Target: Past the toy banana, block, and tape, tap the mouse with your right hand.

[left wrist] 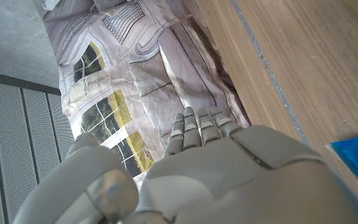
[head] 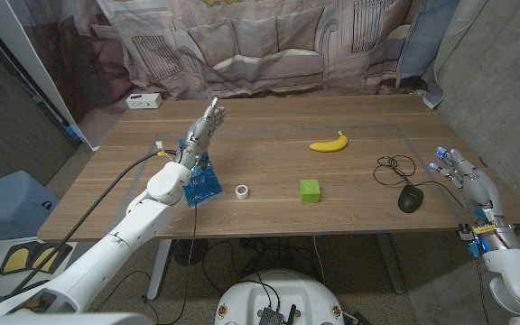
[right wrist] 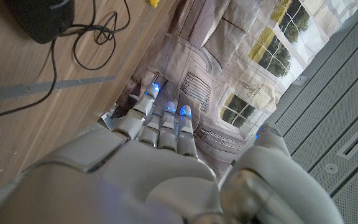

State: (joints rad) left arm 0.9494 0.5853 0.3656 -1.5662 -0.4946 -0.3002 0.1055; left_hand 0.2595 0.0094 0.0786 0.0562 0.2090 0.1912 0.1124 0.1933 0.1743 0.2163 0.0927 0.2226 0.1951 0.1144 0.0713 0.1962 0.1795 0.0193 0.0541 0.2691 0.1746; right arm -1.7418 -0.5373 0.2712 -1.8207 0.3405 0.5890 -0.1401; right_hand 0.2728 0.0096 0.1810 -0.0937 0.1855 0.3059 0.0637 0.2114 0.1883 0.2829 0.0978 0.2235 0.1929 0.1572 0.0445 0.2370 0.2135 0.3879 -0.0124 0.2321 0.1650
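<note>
Approach step: the right hand (head: pixel 463 176) is hovering empty, fingers spread, off the table's right edge, needing to swing inward and down onto the black corded computer mouse (head: pixel 409 199) lying near it.

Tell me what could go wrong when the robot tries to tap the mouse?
The right hand is open beside the table's edge, close to the mouse. The mouse's black cable lies in loops just behind it, so fingers might snag it and drag the mouse. A hard tap could also push the mouse toward the table's near edge, which looks close. The left hand is raised far away, so it probably won't interfere.
</note>
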